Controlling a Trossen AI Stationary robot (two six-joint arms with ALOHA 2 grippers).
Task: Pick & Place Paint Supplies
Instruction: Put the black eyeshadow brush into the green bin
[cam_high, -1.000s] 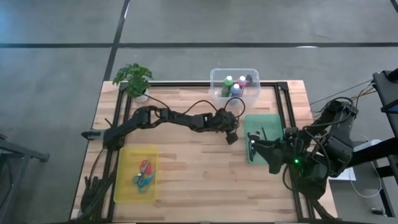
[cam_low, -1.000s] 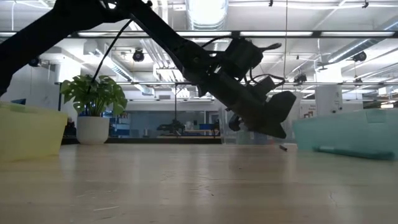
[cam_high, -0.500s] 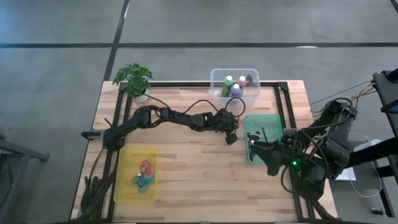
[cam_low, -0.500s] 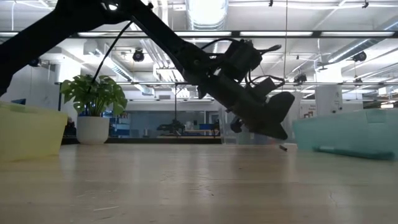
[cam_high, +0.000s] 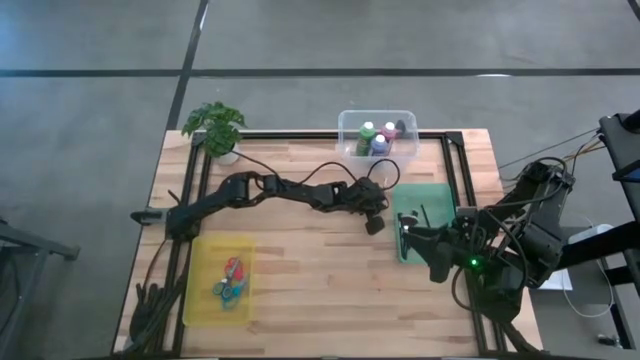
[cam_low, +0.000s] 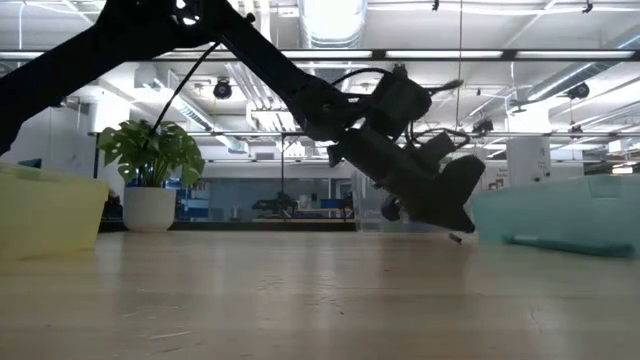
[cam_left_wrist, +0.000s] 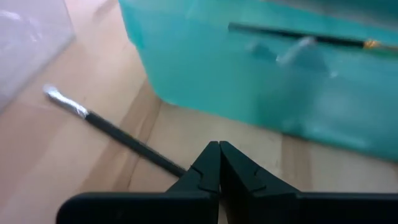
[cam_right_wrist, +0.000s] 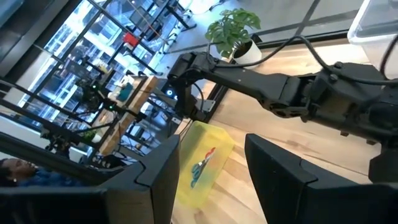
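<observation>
Left gripper (cam_high: 376, 224) has shifted toward the teal tray (cam_high: 440, 194), brush (cam_left_wrist: 115, 132) end hidden.

We see two dark, matte arms built of chunky jointed links, thin black cables looping along them. The right arm (cam_high: 520, 235) shows a small green light. The left gripper (cam_left_wrist: 219, 163) ends in smooth, tapering black fingers (cam_left_wrist: 239, 175).

No legible text, label, brand, number or sign anywhere in view.
</observation>
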